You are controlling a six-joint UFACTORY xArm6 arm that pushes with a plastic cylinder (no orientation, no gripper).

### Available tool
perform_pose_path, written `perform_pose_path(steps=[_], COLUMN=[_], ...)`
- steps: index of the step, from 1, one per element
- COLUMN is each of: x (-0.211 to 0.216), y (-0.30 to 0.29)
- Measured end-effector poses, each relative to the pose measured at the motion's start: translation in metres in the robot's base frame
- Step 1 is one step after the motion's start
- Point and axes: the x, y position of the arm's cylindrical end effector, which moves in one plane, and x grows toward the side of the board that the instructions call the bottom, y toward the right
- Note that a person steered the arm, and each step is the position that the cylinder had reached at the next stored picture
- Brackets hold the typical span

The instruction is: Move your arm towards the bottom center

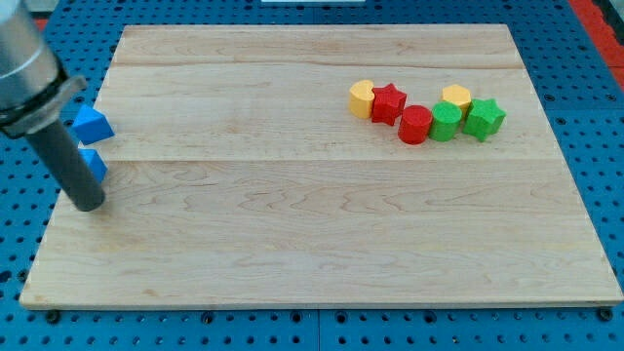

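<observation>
My tip (88, 206) rests on the wooden board (312, 244) near its left edge, about halfway down. The dark rod rises from it to the view's top left. A blue block (97, 164) sits just right of the rod, touching or nearly touching it and partly hidden by it. A second blue block, wedge-like (91, 124), lies just above that one at the board's left edge. The other blocks are far off at the view's upper right.
At the upper right lies a cluster: a yellow block (362, 98), a red star (388, 102), a red cylinder (415, 125), a green block (447, 122), a yellow block (455, 97) and a green star (484, 118). Blue pegboard (604, 146) surrounds the board.
</observation>
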Motion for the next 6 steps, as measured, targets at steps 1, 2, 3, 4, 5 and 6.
perform_pose_path(steps=[1,2,3,4,5,6], x=[-0.031,-0.059,-0.058,-0.058,-0.058,-0.059], y=[-0.012,-0.010,0.022,0.061,0.070,0.064])
